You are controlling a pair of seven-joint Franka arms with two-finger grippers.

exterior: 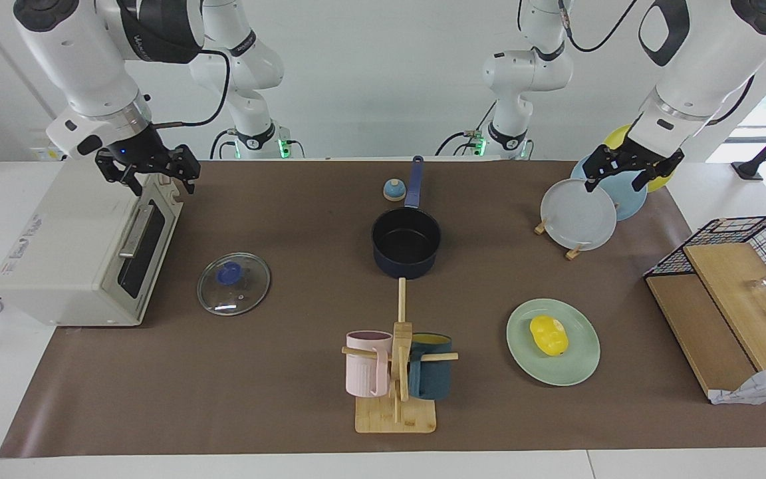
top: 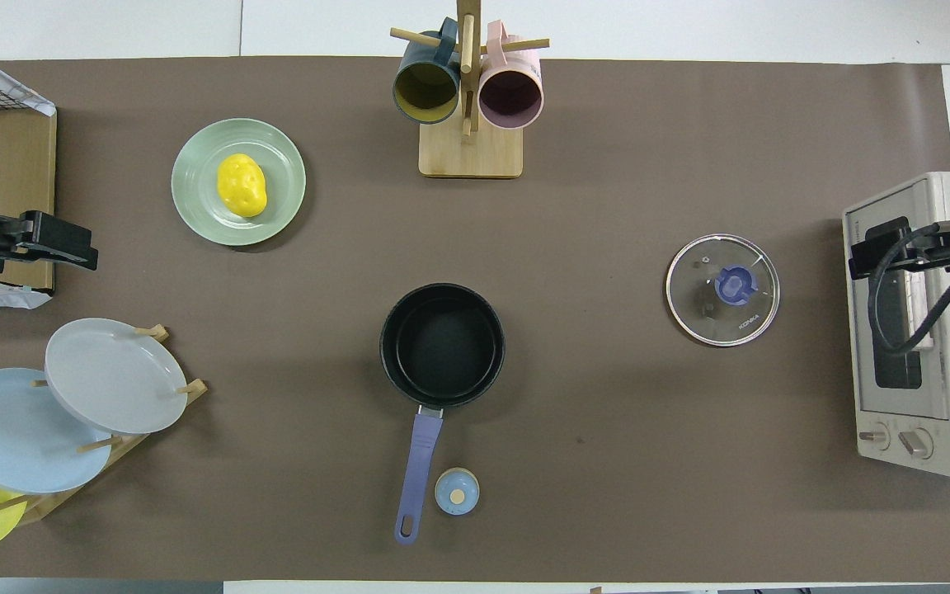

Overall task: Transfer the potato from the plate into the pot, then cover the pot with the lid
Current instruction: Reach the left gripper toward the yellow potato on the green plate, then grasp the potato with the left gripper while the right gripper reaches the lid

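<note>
The yellow potato [exterior: 548, 334] [top: 242, 186] lies on the mint-green plate [exterior: 579, 369] [top: 281, 210], toward the left arm's end of the table. The dark navy pot [exterior: 406, 243] [top: 442, 346] stands empty at mid-table, its blue handle pointing toward the robots. The glass lid [exterior: 233, 284] [top: 722, 289] with its blue knob lies flat on the mat toward the right arm's end. My left gripper [exterior: 630, 174] [top: 58, 245] hangs open between the plate rack and the mint-green plate. My right gripper [exterior: 149, 174] [top: 877, 252] hangs open over the toaster oven. Neither holds anything.
A white toaster oven [exterior: 84, 246] stands at the right arm's end. A plate rack [exterior: 579, 213] and a wire basket with wooden boards [exterior: 742, 266] are at the left arm's end. A mug tree [exterior: 396, 372] stands farther out than the pot. A small bell [exterior: 393, 190] sits by the pot's handle.
</note>
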